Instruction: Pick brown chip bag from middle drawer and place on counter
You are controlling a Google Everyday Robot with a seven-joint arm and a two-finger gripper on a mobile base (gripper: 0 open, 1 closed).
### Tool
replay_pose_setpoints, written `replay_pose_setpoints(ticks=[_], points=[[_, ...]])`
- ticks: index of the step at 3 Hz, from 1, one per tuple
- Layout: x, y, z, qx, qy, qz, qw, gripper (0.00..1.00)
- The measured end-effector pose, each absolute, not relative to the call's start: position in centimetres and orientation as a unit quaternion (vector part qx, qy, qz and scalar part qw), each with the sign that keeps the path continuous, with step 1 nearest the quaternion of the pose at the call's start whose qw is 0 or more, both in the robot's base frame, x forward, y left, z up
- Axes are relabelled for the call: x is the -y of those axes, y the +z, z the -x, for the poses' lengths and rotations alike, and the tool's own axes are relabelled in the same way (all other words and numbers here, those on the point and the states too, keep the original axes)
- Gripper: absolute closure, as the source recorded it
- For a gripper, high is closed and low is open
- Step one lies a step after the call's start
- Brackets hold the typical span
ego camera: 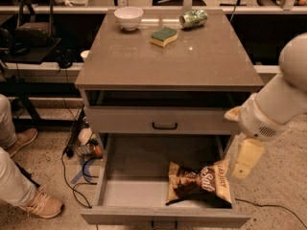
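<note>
The brown chip bag (pixel 197 181) lies crumpled in the front right of the open middle drawer (pixel 129 188), on its pale grey floor. The counter (pixel 168 61) is the flat grey-brown top of the cabinet above. My gripper (pixel 245 158) hangs from the white arm (pixel 283 99) at the right. It points down just outside the drawer's right wall, above and to the right of the bag, not touching it.
A white bowl (pixel 128 17), a green-topped yellow sponge (pixel 164 36) and a green can (pixel 194 18) sit at the counter's back. A shallower closed drawer with a black handle (pixel 164 125) is above the open one. A person's legs (pixel 19 190) and cables (pixel 76 171) are on the left floor.
</note>
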State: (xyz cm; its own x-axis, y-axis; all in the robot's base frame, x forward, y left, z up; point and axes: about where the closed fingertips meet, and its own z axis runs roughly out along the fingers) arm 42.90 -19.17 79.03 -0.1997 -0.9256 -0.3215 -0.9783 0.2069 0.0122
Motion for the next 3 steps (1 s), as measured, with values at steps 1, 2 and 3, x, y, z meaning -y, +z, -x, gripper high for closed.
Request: replay_pose_setpoints(ticks=[1, 2, 3], points=[[18.2, 72.6, -42.2, -0.768, 0.155, 0.611, 0.117, 0.0], [18.2, 72.6, -42.2, -0.768, 0.155, 0.611, 0.117, 0.0], [18.4, 69.1, -43.1, -0.771, 0.145, 0.609, 0.119, 0.0]])
